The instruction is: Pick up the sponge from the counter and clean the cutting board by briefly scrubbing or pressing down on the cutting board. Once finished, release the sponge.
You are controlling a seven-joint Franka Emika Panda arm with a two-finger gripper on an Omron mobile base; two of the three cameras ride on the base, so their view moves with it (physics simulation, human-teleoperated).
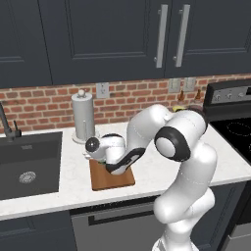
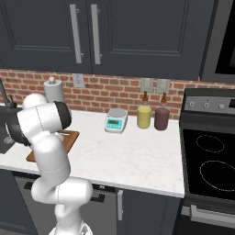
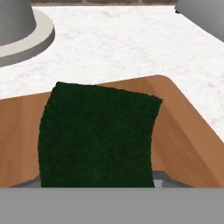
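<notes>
The dark green sponge [image 3: 98,138] looms large in the hand view, rising from between the fingers and hiding their tips. It hangs over the brown wooden cutting board [image 3: 183,131], near one of its rounded corners. In the left base view my gripper [image 1: 99,161] points down at the board's [image 1: 115,180] far left part, shut on the sponge. I cannot tell whether the sponge touches the wood. From the right base camera, the arm covers most of the board [image 2: 69,139]. The white marbled counter [image 1: 162,169] carries the board.
A paper towel holder [image 1: 83,117] stands just behind the board, its base [image 3: 26,39] close to the hand. The dark sink [image 1: 29,164] lies to the left. A scale [image 2: 115,120], two bottles [image 2: 144,114] and the stove [image 2: 211,160] are to the right.
</notes>
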